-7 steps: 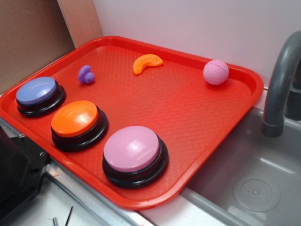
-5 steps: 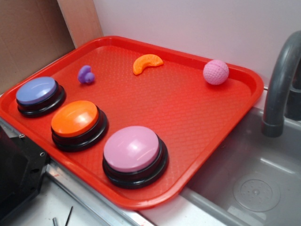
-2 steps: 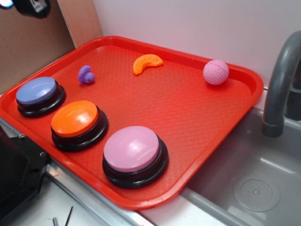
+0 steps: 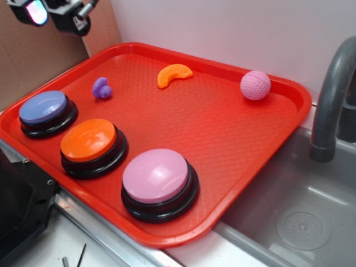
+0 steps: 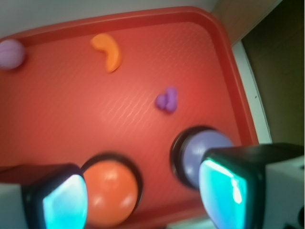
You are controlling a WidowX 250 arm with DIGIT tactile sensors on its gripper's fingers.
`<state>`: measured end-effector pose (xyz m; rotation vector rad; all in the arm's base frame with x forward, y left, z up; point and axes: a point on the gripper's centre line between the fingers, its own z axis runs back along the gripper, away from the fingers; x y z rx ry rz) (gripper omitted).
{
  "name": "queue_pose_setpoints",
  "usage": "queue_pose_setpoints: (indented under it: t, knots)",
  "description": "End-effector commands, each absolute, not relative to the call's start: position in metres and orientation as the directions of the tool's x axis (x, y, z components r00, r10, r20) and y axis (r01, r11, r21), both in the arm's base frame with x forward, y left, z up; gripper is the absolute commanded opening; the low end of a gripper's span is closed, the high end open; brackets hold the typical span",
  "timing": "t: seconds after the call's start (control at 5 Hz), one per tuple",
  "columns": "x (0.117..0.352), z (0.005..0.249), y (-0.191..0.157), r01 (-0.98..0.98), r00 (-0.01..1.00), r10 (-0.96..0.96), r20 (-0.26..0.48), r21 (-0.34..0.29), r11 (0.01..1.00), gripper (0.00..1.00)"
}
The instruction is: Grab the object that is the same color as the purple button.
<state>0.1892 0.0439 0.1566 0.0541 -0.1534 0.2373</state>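
Observation:
The small lumpy purple object (image 4: 102,88) (image 5: 167,99) lies on the red tray (image 4: 222,128) near its back left. In front of it, at the tray's left edge, sits the purple button (image 4: 43,107) (image 5: 202,149) on its black base. My gripper (image 4: 54,13) hangs high over the tray's far left corner, well above and left of the object. In the wrist view its jaws stand wide apart, the gripper (image 5: 143,198) open with nothing between the teal pads (image 5: 221,193).
An orange dome button (image 4: 89,140) and a larger pink-lilac one (image 4: 156,175) line the tray's front. An orange crescent (image 4: 173,74) and a pink dimpled ball (image 4: 255,85) lie at the back. A grey sink (image 4: 300,222) and faucet (image 4: 334,100) stand right; a brown board (image 4: 33,50) left.
My gripper has come into the exterior view at the top left and moved right and down toward the tray. Nothing on the tray has moved.

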Motion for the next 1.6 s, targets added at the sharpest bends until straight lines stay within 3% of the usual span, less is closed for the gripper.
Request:
queue_pose_setpoints:
  t: [0.0,1.0,1.2,1.4]
  knots:
    - [0.220,0.115,0.081,-0.316,0.937,0.299,0.182,0.069,0.946,1.00]
    - [0.239,0.028,0.104,-0.409,0.912,0.411,0.005,0.102,0.907,1.00]
    - [0.238,0.022,0.100,-0.408,0.912,0.411,-0.004,0.106,0.907,0.00]
    - [0.237,0.021,0.100,-0.416,0.908,0.419,-0.009,0.103,0.904,0.00]
